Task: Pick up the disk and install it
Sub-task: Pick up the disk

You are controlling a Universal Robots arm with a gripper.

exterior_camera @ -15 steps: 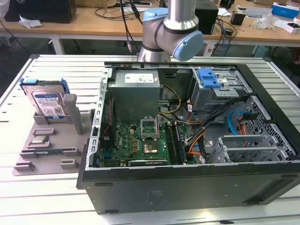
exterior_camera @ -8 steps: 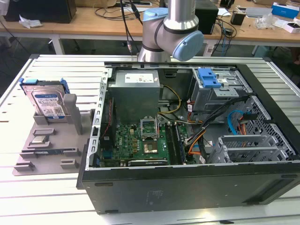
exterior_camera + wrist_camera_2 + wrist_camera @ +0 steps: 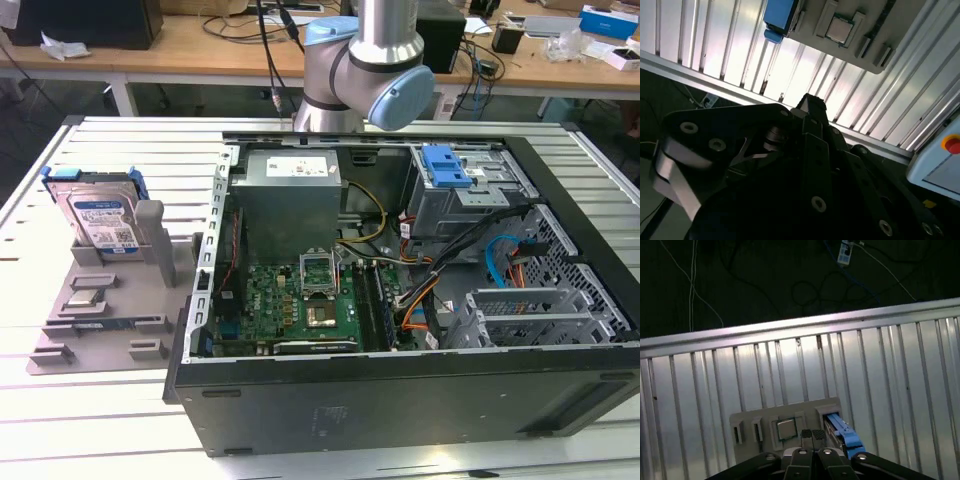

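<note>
Item: the disk (image 3: 100, 215). It stands upright in the grey holder (image 3: 60, 330) on the surface (image 3: 100, 420), at the exterior view's left, apart from the open case (image 3: 400, 400).
Step, I judge: approach, disk not yet picked.
Pincer (image 3: 812, 436): pressed together and empty in the first wrist view. A grasp needs it spread and lined over the disk's top edge.
Exterior view adds the case's drive bays.

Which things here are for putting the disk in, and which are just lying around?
For the job:
- the disk, standing in the grey tray
- the open computer case
- the gripper

Just lying about:
- the chip and the memory stick, on that same tray
- boxes and cables on the wooden desk behind
</note>
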